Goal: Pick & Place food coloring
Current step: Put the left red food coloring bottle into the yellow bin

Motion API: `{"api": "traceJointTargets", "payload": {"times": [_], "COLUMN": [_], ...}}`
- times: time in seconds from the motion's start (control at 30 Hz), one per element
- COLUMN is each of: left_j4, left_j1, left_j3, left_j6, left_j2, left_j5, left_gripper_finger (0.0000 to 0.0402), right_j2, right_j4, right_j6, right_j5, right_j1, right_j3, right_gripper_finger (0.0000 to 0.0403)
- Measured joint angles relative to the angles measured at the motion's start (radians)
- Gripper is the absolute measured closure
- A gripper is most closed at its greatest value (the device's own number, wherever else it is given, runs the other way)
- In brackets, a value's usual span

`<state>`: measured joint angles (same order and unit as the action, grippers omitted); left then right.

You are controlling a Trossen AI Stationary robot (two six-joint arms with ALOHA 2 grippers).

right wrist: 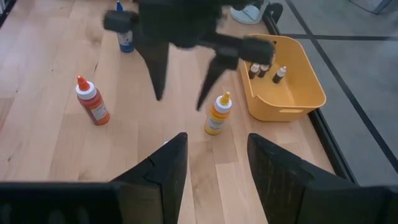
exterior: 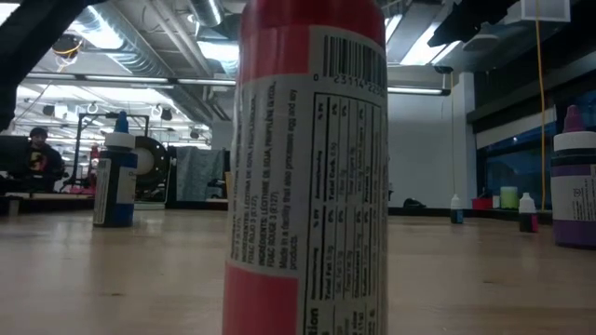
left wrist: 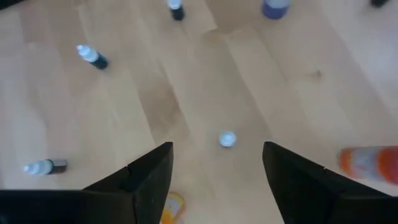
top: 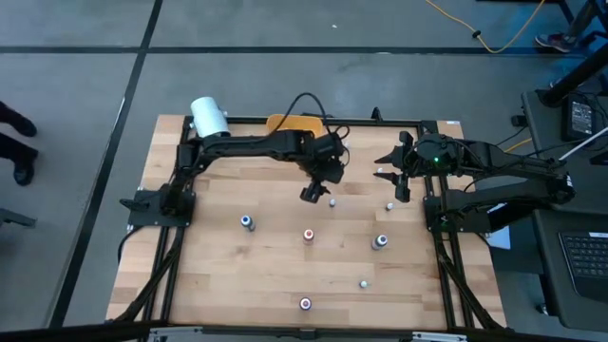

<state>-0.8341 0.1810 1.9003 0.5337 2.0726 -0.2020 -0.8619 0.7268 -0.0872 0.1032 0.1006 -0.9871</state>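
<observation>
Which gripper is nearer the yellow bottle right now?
Left. The left gripper hangs open just above the yellow bottle. The right gripper is farther off, at the table's right side, facing it.

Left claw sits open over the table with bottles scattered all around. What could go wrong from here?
1. The open left claw hangs right beside the yellow bottle; dropping lower could tip it.
2. The small white-capped bottle stands upright and looks easy to topple if one finger touches first.
3. The yellow bin sits at the table's edge; a late release might miss it.
</observation>
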Motion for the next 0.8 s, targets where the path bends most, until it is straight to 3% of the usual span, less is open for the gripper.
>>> {"api": "traceJointTargets", "payload": {"times": [0.8], "left_j4": [0.082], "left_j1": [-0.051], "left_j3": [0.000], "left_j6": [0.100], "left_j2": [0.231], "left_j5": [0.057], "left_gripper_finger": [0.0151], "right_j2": [0.000], "right_j4": [0.000], "right_j6": [0.000], "right_j5": [0.000], "right_j1": [0.000], "right_j3": [0.000], "right_gripper_finger": [0.0234]}}
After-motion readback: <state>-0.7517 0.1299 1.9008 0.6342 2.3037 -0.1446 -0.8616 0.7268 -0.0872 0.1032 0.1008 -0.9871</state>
